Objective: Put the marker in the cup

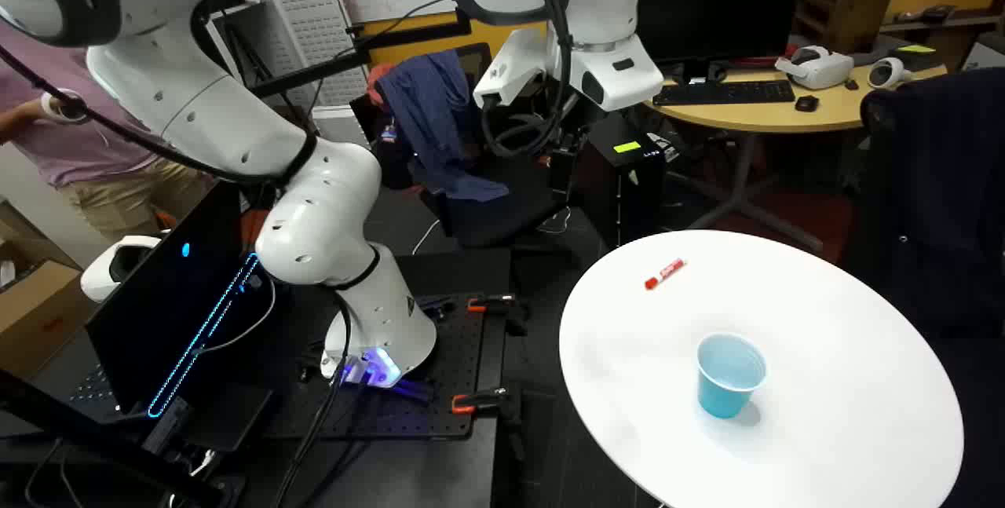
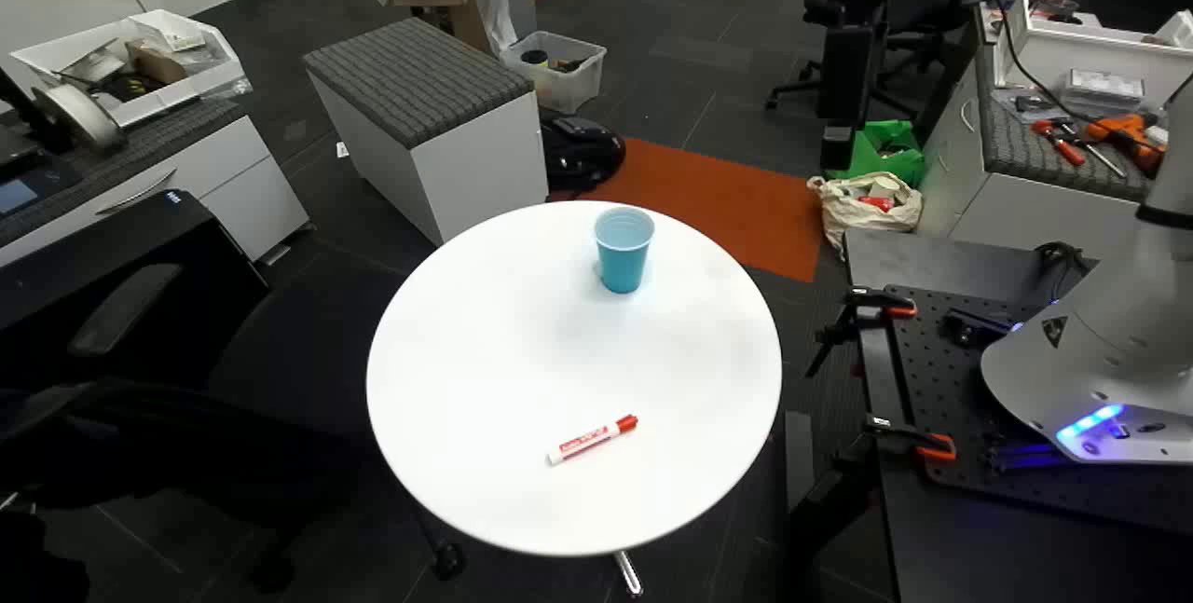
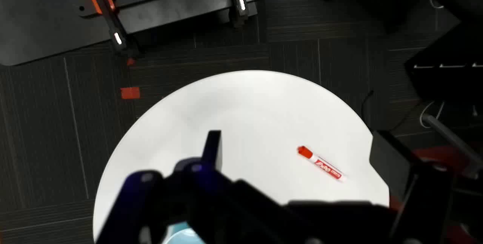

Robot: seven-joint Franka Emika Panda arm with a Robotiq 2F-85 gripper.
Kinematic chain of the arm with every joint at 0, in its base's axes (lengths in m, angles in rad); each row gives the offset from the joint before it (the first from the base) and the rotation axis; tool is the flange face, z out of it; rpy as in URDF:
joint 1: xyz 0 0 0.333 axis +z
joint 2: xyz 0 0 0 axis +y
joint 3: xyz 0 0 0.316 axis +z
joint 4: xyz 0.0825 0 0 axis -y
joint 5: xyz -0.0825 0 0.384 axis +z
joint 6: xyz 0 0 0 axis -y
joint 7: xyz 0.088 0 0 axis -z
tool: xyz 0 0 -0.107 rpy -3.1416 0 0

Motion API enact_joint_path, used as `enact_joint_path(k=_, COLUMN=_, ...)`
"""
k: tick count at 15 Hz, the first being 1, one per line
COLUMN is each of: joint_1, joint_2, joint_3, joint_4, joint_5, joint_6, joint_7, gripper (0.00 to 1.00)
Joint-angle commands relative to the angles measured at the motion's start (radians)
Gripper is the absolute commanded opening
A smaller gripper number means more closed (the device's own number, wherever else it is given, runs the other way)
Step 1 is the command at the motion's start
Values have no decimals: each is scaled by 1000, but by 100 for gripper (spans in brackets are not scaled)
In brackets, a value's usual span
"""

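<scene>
Fingers [image 3: 390,161] spread wide; the marker [image 3: 321,164] shows between them in the wrist view.

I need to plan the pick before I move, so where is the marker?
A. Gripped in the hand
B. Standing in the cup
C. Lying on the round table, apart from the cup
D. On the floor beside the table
C: in both exterior views the marker lies on the white table with a visible gap between it and the cup.
</scene>
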Motion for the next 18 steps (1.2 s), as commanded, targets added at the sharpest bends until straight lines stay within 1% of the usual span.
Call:
enact_joint_path(k=1, joint_1=-17, joint_2=1, joint_3=14, joint_4=2, joint_5=6, joint_6=-3, joint_7=-6, gripper=100)
enact_joint_path(k=7, joint_1=-17, joint_2=1, joint_3=14, joint_4=2, joint_5=6, joint_6=-3, joint_7=-6, gripper=100)
enact_joint_path(k=9, joint_1=-21, joint_2=-1, joint_3=21, joint_4=1, joint_5=-10, joint_6=17, joint_7=-1, gripper=100)
enact_joint_path(k=15, joint_1=-29, joint_2=40, joint_3=36, joint_4=33, joint_5=-79, joint_6=127, joint_7=-16, gripper=100)
enact_joint_path(k=18, joint_1=-19, joint_2=79, joint_3=39, joint_4=49, joint_5=-143, joint_6=199, joint_7=-65, gripper=100)
